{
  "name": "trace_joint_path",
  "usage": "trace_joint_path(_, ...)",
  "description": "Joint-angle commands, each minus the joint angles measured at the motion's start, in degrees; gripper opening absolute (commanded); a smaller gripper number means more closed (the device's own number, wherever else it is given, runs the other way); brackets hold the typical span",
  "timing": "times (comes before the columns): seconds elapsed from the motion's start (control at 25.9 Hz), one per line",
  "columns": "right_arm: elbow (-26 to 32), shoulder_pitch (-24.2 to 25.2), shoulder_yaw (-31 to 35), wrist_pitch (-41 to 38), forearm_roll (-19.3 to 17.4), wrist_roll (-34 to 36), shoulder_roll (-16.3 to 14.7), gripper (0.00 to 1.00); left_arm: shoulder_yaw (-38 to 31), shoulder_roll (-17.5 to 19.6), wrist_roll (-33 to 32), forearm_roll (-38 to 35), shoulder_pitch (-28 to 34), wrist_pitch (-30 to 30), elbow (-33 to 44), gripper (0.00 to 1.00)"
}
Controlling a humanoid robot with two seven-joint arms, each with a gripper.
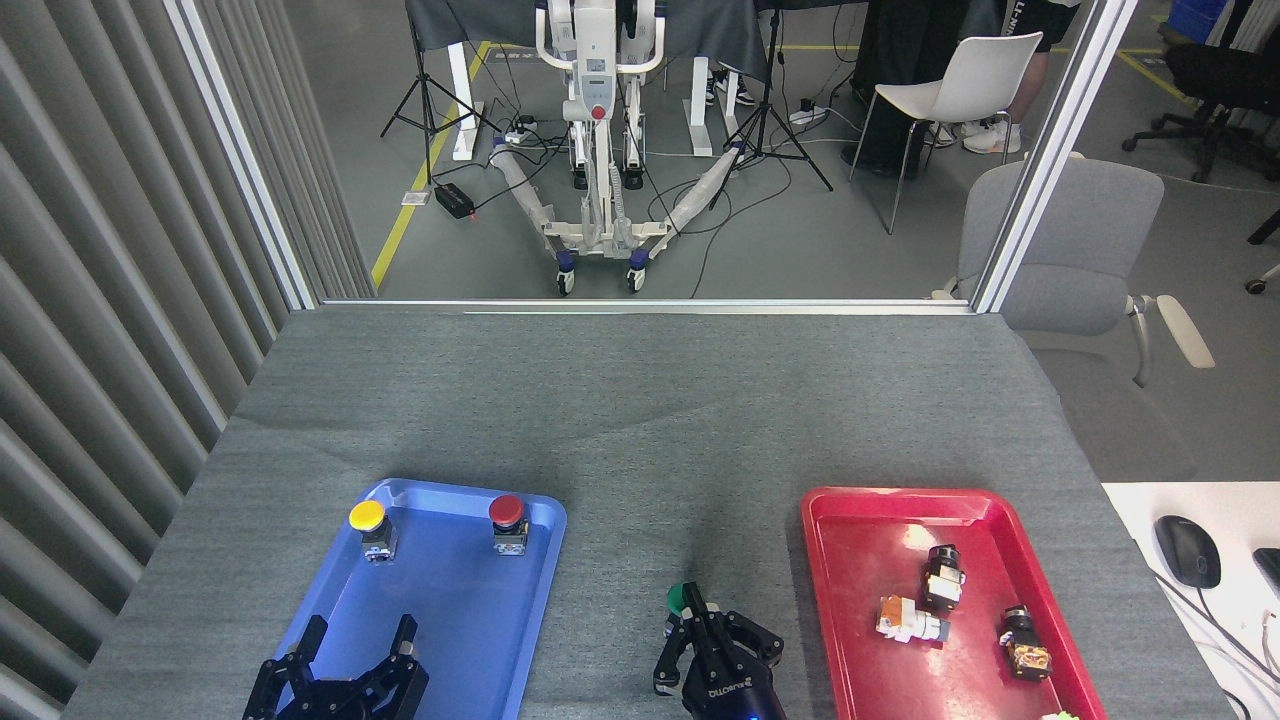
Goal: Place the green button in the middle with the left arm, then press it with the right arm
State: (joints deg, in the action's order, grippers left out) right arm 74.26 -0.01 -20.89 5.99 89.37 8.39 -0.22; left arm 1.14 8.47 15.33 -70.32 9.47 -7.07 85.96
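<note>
The green button (677,599) stands upright on the bare grey cloth of the middle (660,470), between the two trays. My right gripper (692,600) comes up from the bottom edge, its fingers drawn together to one tip that overlaps the cap's right side and hides most of the base. I cannot tell whether the tip is pushing down on the cap. My left gripper (362,632) hovers low over the near end of the blue tray (545,520), fingers spread apart and holding nothing.
A yellow button (367,516) and a red button (506,511) stand at the blue tray's far end. The red tray (850,497) on the right holds three small switch parts (908,620). A computer mouse (1187,551) lies on a white desk at far right.
</note>
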Motion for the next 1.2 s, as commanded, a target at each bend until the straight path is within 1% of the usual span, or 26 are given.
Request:
trace_joint_path(0.0,-3.68,-0.70,-0.99,1.22,-0.16,0.14,0.57,0.00,0.00,0.32,0.05,0.01,-0.24,-1.10,-0.88,0.99)
trace_joint_path(0.15,-4.47,-0.70,-0.99,1.31,-0.16,0.14,0.57,0.00,0.00,0.32,0.05,0.10,-0.24,-1.10,-1.06,0.99)
trace_joint_path(0.27,-3.33,-0.78,-0.90,1.48,-0.25,0.14,0.40,0.00,-0.08,0.32,0.05,0.10,-0.24,-1.19,-1.06,0.99)
trace_joint_path(0.46,3.44,-0.61,-0.47,2.80,-0.34,0.31,-0.13,0.00,-0.08,0.32,0.05,0.01,-0.24,-1.19,-1.06,0.99)
trace_joint_path(0.5,4.41,-0.35,-0.20,2.89,-0.34,0.14,-0.30,0.03,-0.17,0.32,0.05,0.01,-0.24,-1.19,-1.06,0.99)
trace_joint_path(0.54,5.28,-0.17,-0.03,3.15,-0.34,0.14,-0.66,0.11,-0.17,0.32,0.05,0.10,-0.24,-1.19,-1.06,0.99)
trace_joint_path(0.58,6.16,0.27,0.41,3.50,-0.43,0.23,-1.27,0.22,-0.17,0.32,0.05,0.01,-0.24,-1.19,-1.06,0.99)
trace_joint_path(0.66,7.92,2.29,3.49,3.77,-0.69,0.49,-2.50,0.62,-0.17,0.41,0.05,0.01,-0.24,-1.19,-1.06,0.99)
trace_joint_path(0.7,8.89,3.26,4.81,3.68,-0.95,0.67,-3.03,0.78,-0.26,0.32,0.05,0.01,-0.24,-1.19,-0.97,0.99)
trace_joint_path(0.73,10.21,4.22,5.86,3.42,-1.57,0.75,-3.56,0.91,-0.26,0.41,0.05,0.01,-0.24,-1.19,-0.88,0.99)
trace_joint_path(0.77,11.17,5.10,6.74,3.06,-2.18,0.75,-4.26,0.99,-0.26,0.41,0.05,0.10,-0.16,-1.19,-0.71,0.99)
trace_joint_path(0.85,13.02,6.86,9.46,0.78,-3.15,0.93,-6.10,1.00,-0.44,0.50,0.05,0.10,-0.16,-1.19,-0.44,0.99)
trace_joint_path(0.97,15.13,9.15,13.95,-3.70,-4.29,2.60,-7.07,1.00,-0.44,0.85,0.05,0.10,-0.07,-1.19,-0.36,0.99)
trace_joint_path(1.16,16.80,11.34,16.76,-3.88,-5.17,3.22,-8.92,1.00,-0.44,1.03,0.05,0.10,-0.07,-1.19,-0.27,0.99)
